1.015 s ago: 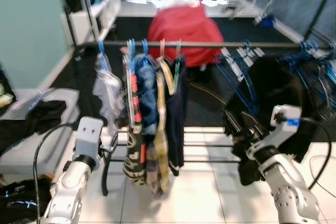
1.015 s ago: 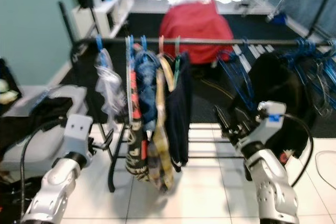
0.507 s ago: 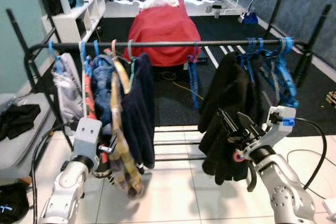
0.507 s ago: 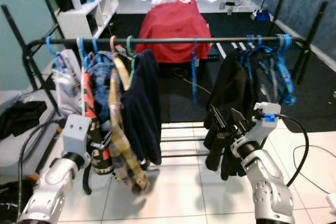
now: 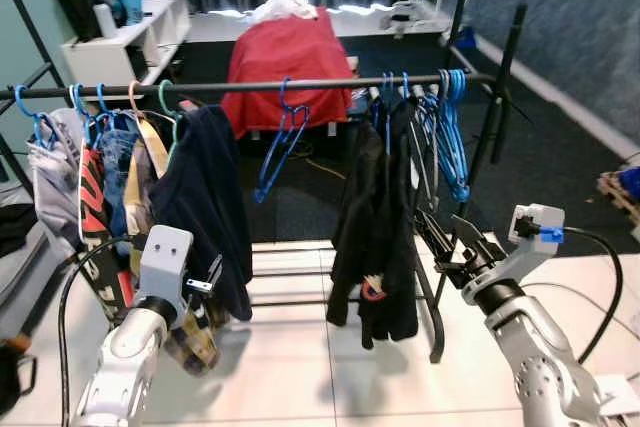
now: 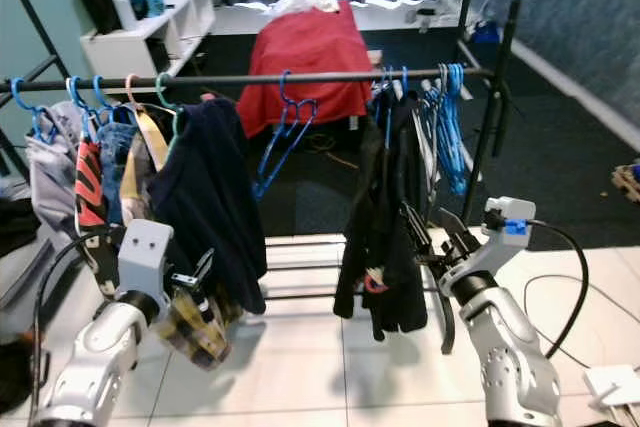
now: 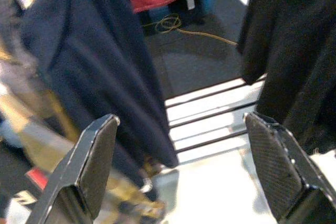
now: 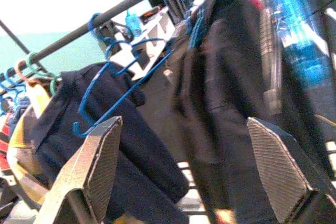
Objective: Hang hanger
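Head cam, left eye: I've got the rack's rail (image 5: 250, 87) running across in front of me. A lone blue hanger (image 5: 280, 137) hangs on it mid-rail, between the navy garment (image 5: 205, 202) on my left and the black coat (image 5: 380, 227) on my right. More blue hangers (image 5: 450, 127) bunch at the rail's right end. My left gripper (image 5: 212, 279) sits low by the navy garment; right gripper (image 5: 440, 247) is low beside the black coat. Hanger is well above and apart from both.

Left wrist: left jaws spread wide, nothing btwn them; navy garment (image 7: 89, 61) and white floor (image 7: 210, 182) ahead.

Right wrist: right jaws also released wide, empty. Blue hanger (image 8: 121, 82) hooked on rail (image 8: 105, 19) shows ahead btwn the fingers, far off, not touched; black coat (image 8: 226, 93) closer.
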Tool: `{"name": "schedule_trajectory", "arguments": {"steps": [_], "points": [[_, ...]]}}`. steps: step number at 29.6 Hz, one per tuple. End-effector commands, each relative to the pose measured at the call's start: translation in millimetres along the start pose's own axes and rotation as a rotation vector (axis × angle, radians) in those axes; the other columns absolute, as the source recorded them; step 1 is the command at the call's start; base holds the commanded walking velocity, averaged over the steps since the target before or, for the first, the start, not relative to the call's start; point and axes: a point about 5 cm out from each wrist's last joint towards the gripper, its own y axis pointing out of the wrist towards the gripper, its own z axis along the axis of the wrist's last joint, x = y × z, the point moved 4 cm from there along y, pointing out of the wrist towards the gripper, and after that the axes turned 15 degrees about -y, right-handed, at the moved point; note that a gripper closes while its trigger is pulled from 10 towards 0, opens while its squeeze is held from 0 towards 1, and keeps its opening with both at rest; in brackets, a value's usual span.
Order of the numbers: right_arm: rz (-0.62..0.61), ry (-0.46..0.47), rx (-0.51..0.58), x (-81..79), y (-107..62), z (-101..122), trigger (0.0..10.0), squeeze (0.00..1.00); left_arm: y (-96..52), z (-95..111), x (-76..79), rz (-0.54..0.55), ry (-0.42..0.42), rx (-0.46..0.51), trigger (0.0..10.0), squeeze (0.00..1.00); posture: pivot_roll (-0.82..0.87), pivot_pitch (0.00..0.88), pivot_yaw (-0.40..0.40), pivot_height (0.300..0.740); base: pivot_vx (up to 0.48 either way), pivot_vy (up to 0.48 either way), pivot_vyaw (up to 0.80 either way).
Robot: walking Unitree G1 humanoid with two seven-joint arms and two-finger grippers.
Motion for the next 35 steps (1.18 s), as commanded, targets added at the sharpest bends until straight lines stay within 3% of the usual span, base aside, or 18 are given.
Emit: {"name": "schedule_trajectory", "arguments": {"steps": [1, 11, 26, 35], "points": [[0.010, 0.006, 0.007, -2.6, -0.8, 1, 10.0, 0.00, 0.0, 1, -1.3, -0.001, 0.001, -0.001, 10.0, 0.00, -0.06, 0.003, -0.004, 0.740, 0.000, -0.371, 0.00], [0.003, 0.007, 0.006, -0.7, -2.8, 1, 10.0, 0.00, -0.6, 1, -0.3, -0.005, -0.005, -0.002, 10.0, 0.00, -0.06, 0.003, -0.003, 0.740, 0.000, -0.368, 0.00], [-0.003, 0.004, 0.009, 2.4, -3.8, 3, 10.0, 0.00, -2.2, 5, 7.8, -0.052, -0.015, 0.022, 10.0, 0.00, -0.07, 0.011, 0.000, 0.740, 0.000, 0.000, 0.00], [-0.009, -0.010, 0.013, 2.5, -3.3, 4, 10.0, 0.00, -1.4, 8, 12.7, -0.092, -0.021, 0.030, 10.0, 0.00, -0.08, 0.004, 0.018, 0.740, 0.387, 0.000, 0.00]]}}
